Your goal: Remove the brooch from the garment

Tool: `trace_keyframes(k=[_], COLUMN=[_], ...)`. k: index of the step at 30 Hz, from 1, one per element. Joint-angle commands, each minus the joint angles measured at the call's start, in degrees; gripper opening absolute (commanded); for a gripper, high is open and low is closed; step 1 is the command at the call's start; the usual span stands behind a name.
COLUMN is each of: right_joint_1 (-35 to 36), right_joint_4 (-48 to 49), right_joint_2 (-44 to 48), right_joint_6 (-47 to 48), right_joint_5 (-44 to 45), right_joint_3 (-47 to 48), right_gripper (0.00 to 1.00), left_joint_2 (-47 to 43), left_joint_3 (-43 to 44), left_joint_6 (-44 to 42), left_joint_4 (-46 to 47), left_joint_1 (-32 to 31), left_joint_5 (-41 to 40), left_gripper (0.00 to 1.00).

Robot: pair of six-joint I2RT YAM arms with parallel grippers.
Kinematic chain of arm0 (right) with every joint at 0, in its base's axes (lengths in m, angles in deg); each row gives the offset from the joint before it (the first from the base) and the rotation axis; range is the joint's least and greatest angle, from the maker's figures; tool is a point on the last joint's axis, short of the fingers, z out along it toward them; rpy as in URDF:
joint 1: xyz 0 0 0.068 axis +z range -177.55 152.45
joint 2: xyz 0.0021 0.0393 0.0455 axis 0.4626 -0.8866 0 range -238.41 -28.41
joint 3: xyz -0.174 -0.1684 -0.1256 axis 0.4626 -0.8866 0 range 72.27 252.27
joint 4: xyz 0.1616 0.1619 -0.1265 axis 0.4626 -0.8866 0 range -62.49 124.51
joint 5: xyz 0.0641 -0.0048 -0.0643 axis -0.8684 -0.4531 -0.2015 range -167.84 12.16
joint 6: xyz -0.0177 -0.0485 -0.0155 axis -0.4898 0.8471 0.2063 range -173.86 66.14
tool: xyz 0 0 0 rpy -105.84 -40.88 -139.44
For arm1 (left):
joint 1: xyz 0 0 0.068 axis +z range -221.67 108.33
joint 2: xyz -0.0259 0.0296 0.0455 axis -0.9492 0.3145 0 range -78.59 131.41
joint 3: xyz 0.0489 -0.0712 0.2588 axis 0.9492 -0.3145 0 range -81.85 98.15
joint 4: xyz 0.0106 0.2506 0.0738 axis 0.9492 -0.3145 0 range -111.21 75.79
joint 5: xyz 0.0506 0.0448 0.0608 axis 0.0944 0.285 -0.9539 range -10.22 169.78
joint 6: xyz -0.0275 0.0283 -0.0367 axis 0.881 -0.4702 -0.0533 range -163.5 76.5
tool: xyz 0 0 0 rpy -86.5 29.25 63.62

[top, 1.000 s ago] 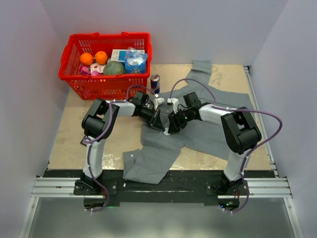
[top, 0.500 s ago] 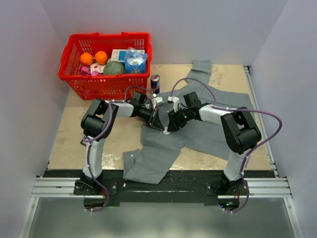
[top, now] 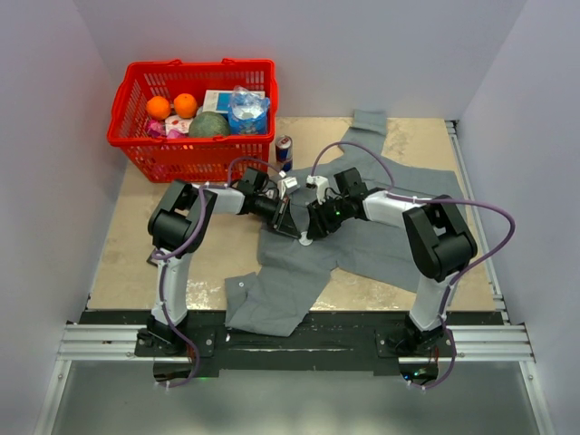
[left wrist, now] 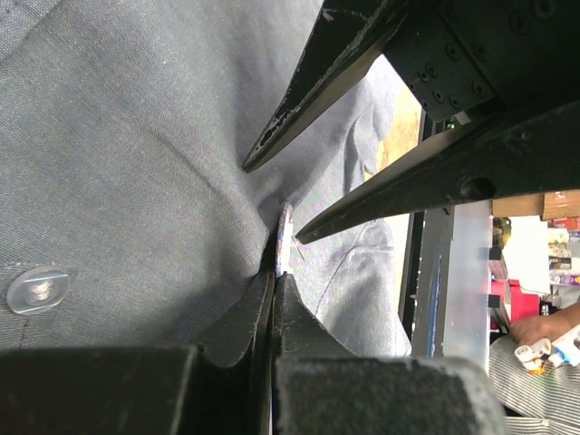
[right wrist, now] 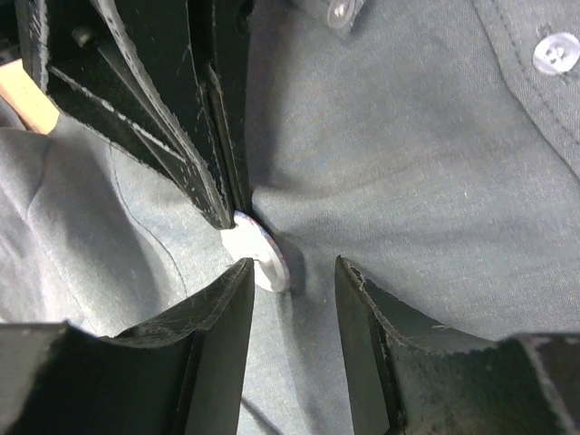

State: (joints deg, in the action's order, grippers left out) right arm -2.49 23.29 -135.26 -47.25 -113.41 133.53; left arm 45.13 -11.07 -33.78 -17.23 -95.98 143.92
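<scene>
Between the spread fingers of the right gripper (right wrist: 292,263), the brooch (right wrist: 256,246) stands nearly on edge, with its pale face turned towards the wrist camera. Its rim touches the finger on the left of that view, and the other finger is apart from it. Hard against the far side of the disc, the left gripper (left wrist: 275,272) is pressed together on the disc's rim. The step in hand looks like taking hold of the brooch. To do it well, the right gripper should probably shift sideways until the disc sits midway, so that both fingers meet its faces together and do not knock it flat. They should close on the disc alone, with no fold of cloth caught, and then draw it straight away from the fabric. A slow pull seems wise, since the soft cloth will lift and stretch before the fastening lets go. By count there are one brooch, one garment and two grippers. Two pale buttons (right wrist: 555,52) show in the right wrist view. Farther out on the table (top: 136,245) are one red basket (top: 127,91) holding two oranges (top: 159,107) and, just beside it, one drink can (top: 284,150).
</scene>
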Motion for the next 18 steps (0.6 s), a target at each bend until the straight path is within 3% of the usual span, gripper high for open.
trace_keyframes(k=[1,18], right_joint_1=[1.0,2.8], right_joint_4=[0.4,-2.8], right_joint_2=[-2.0,-4.1], right_joint_6=[-0.2,1.7], right_joint_5=[2.8,4.4], right_joint_3=[1.8,4.2], right_gripper=[0.45,0.44], left_joint_2=[-1.2,-0.8], left_joint_3=[-0.3,-0.3], left_joint_6=[1.4,1.9], left_joint_4=[2.1,2.1], left_joint_1=[0.6,1.2], left_joint_5=[1.7,1.6], left_gripper=[0.0,0.0])
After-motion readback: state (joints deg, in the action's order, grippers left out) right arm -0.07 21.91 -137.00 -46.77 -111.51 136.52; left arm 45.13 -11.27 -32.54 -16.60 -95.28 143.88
